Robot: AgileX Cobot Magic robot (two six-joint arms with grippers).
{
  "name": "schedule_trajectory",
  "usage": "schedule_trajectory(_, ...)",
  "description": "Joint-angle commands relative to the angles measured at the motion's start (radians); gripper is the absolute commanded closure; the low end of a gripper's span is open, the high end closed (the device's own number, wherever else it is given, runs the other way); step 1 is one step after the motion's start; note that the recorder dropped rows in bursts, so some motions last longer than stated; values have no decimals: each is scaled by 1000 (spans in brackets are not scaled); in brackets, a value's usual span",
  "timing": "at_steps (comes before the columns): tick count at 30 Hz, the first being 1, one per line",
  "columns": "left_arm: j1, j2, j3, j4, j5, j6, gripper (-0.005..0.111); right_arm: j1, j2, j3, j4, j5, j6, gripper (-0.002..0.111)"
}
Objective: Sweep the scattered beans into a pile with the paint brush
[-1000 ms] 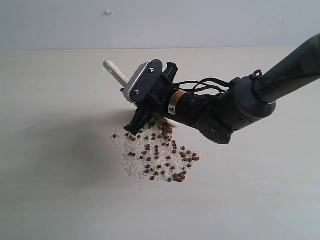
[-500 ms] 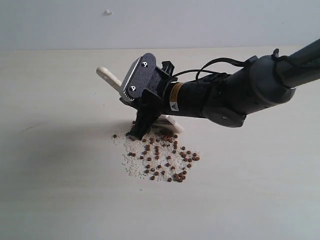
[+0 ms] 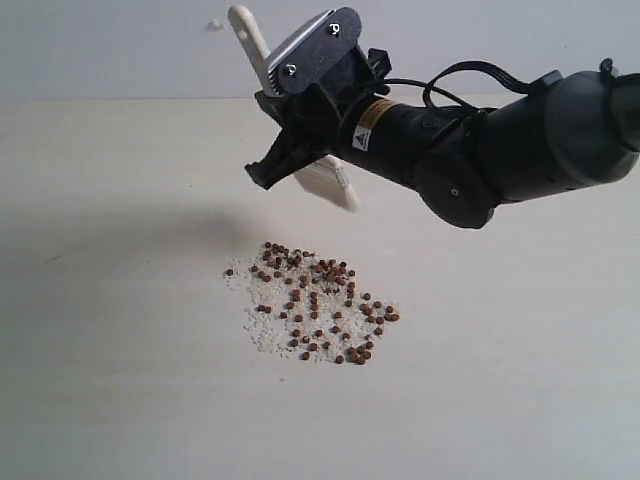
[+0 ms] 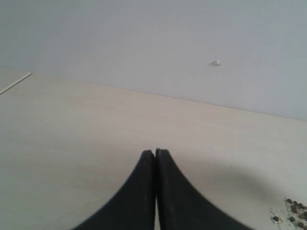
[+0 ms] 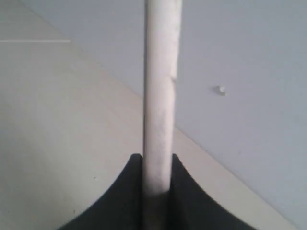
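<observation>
You are working over a pale, cream-coloured desk [image 3: 110, 390] with a smooth matt top, backed by a plain grey-white wall [image 3: 110, 50]. One small white speck [image 3: 216, 24] sits on that wall. A soft shadow [image 3: 160, 250] lies on the desk to the left of the beans.

The beans [image 3: 315, 300] lie in the middle of the desk as a loose pile [image 3: 310, 315], small reddish-brown rounds mixed with white crumbs [image 3: 262, 338]. A few strays sit at its left edge. The left wrist view catches only a corner of them [image 4: 293, 211].

Your right pincer [image 3: 268, 176] is clenched on the paint brush [image 3: 328, 182], gripping it by the handle. The right wrist view shows the pale handle [image 5: 162, 72] running straight out between the two black fingers [image 5: 120, 191]. The brush hangs in the air, clear of the desk, above and behind the pile. Its bristles slant down to the right and its handle end tilts up in front of the wall.

Your left pincer [image 4: 155, 152] is clenched on nothing, its fingers pressed together, high over bare desk well to the left of the beans.
</observation>
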Motion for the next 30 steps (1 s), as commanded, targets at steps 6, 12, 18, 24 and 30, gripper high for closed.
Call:
schedule_trajectory(6,0,-5,2,-5,-2,-5,107,-3,-2,2,-299,-131,365,108)
schedule_trajectory(12,0,-5,2,-5,-2,-5,107,100,-10,2,374,-67,168,108)
schedule_trajectory(18,0,-5,2,-5,-2,-5,107,394,1,-1,1151,-393,-413,108)
schedule_trajectory(24,0,-5,2,-5,-2,-5,107,503,60,-63,1203,-449,-212,108)
schedule_trajectory(30,0,-5,2,-5,-2,-5,107,503,257,-216,1168,-467,7,108)
